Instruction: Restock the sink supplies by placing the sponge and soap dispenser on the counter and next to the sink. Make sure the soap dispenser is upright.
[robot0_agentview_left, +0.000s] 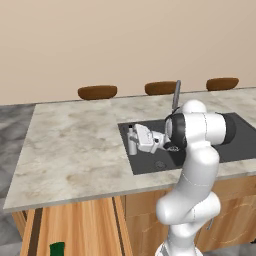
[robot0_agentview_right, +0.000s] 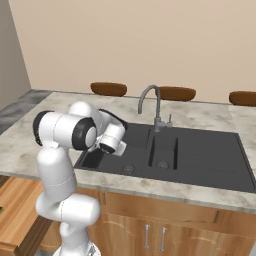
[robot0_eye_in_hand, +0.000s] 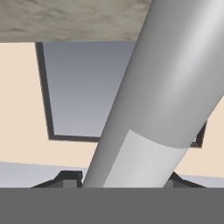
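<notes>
- The end effector (robot0_agentview_left: 134, 141) is clenched on the soap dispenser (robot0_agentview_left: 132, 143), low over the left basin of the sink (robot0_agentview_left: 145, 165).
- In the left base view the light-grey bottle stands roughly upright, its dark nozzle on top.
- In the hand view the soap dispenser (robot0_eye_in_hand: 148, 100) runs as a slanting grey cylinder between the dark fingertips (robot0_eye_in_hand: 65, 178).
- The sponge (robot0_agentview_left: 57, 248) lies low, below the bench (robot0_agentview_left: 70, 145), near the wooden cabinets.
- The faucet (robot0_agentview_right: 152, 107) rises behind the sink (robot0_agentview_right: 200, 160).
</notes>
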